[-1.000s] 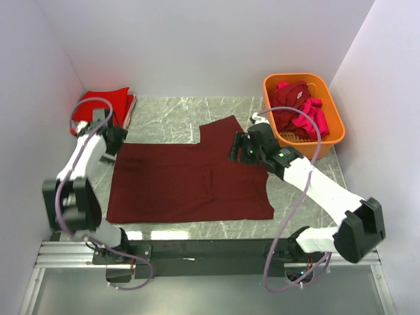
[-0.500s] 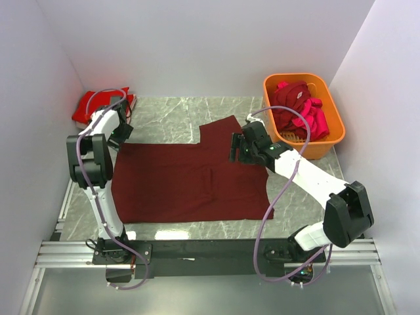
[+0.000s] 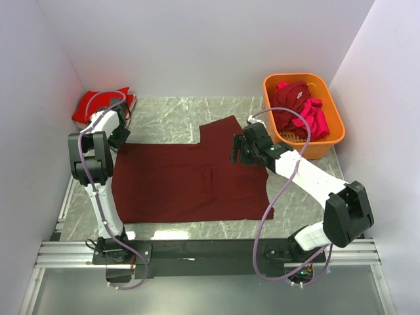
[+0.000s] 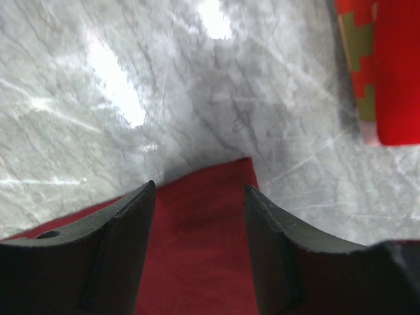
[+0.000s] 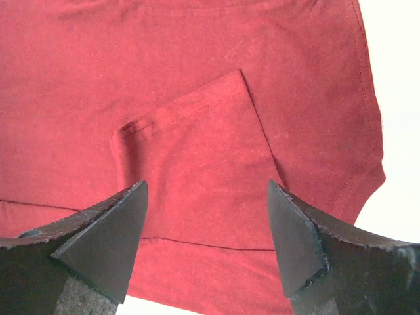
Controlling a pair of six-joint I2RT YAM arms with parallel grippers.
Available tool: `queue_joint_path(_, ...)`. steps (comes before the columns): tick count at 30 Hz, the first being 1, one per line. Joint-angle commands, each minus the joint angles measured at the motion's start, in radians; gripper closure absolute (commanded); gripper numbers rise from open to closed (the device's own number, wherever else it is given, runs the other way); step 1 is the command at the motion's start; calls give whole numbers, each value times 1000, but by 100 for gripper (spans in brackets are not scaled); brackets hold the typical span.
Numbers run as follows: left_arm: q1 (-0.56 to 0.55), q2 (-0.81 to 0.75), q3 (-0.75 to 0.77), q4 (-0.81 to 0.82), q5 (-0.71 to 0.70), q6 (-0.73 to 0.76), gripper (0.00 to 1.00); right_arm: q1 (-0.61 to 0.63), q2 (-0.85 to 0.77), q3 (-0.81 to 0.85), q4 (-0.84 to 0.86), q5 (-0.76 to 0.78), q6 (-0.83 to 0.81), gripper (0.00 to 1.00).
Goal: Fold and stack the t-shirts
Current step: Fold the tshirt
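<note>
A dark maroon t-shirt (image 3: 187, 177) lies spread flat on the marble table. My left gripper (image 3: 118, 136) is open over the shirt's far-left corner; in the left wrist view that corner (image 4: 210, 197) sits between the two fingers. My right gripper (image 3: 237, 152) is open above the shirt's right part, near a folded sleeve (image 5: 197, 151) that shows between its fingers. A folded bright red shirt (image 3: 98, 105) lies at the far left corner, and it also shows in the left wrist view (image 4: 394, 72). More red and pink shirts (image 3: 298, 108) fill the basket.
An orange plastic basket (image 3: 328, 134) stands at the far right. White walls close in the table (image 3: 164, 111) on the left, the back and the right. The arms' bases sit on the black rail (image 3: 197, 249) at the near edge.
The left arm has come down, its gripper now at the shirt's far-left corner. The right gripper has shifted only slightly. The shirt lies the same.
</note>
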Motion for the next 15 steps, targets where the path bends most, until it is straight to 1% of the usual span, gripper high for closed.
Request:
queue_joint_path(1, 16, -5, 52, 28, -14, 26, 39, -9, -23, -5, 20, 10, -3, 20)
queue_joint_path(5, 16, 22, 64, 73, 33, 44, 41, -9, -19, -5, 20, 11, -2, 21)
queue_joint_path(6, 16, 26, 68, 87, 38, 47, 45, -9, -19, -5, 22, 10, 0, 21)
queue_joint_path(7, 14, 30, 68, 93, 44, 49, 47, -7, -19, -10, 23, 10, 0, 21)
queue_joint_path(11, 13, 50, 61, 108, 43, 55, 51, -7, -19, -13, 24, 11, 1, 21)
queue_joint_path(12, 14, 53, 52, 107, 43, 55, 53, -9, -17, -16, 20, 14, 0, 21)
queue_joint_path(15, 13, 47, 8, 125, 46, 58, 55, -9, -17, -17, 22, 16, -2, 21)
